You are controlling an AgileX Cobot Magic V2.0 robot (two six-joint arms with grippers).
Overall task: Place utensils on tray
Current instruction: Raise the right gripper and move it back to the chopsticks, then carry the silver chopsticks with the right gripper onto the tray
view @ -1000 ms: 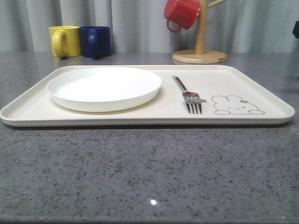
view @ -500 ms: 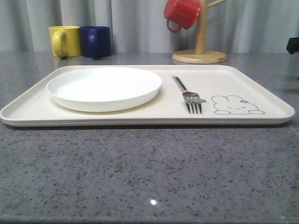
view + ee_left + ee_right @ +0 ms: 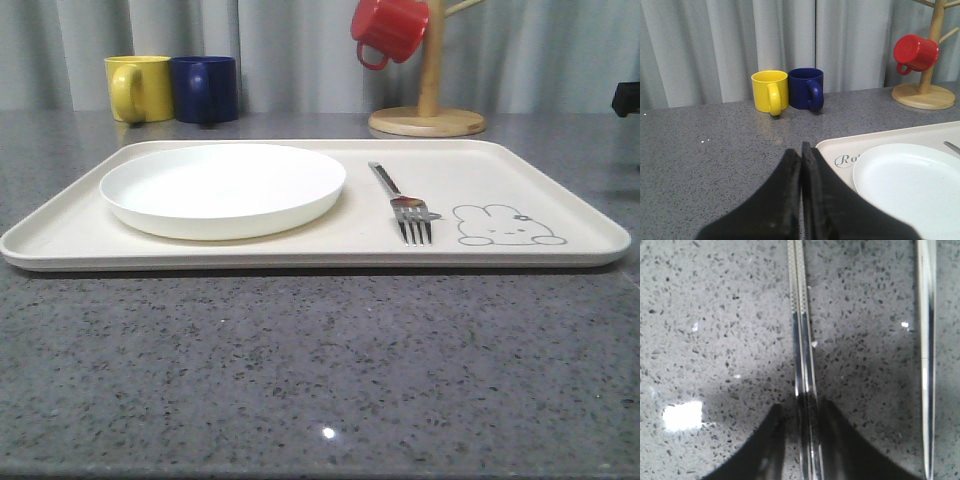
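The cream tray (image 3: pixel 560 170) lies across the middle of the counter. On it sit a round white plate (image 3: pixel 222 186) to the left and a silver fork (image 3: pixel 400 200) to the right, beside the rabbit drawing. A pair of metal chopsticks (image 3: pixel 800 315) lies side by side on the grey counter. My right gripper (image 3: pixel 801 404) is low over them, open only narrowly, one finger on each side. Another slim metal utensil (image 3: pixel 926 365) lies next to the chopsticks. My left gripper (image 3: pixel 801 147) is shut and empty, held well above the counter.
A yellow mug (image 3: pixel 140 88) and a blue mug (image 3: pixel 205 88) stand behind the tray at the left. A wooden mug stand (image 3: pixel 428 118) with a red mug (image 3: pixel 388 28) hanging on it stands at the back right. A dark part of my right arm (image 3: pixel 628 98) shows at the right edge.
The dark part of my right arm at the right edge dropped lower between one second and half a second ago, then held still. Tray, plate and fork have not moved.
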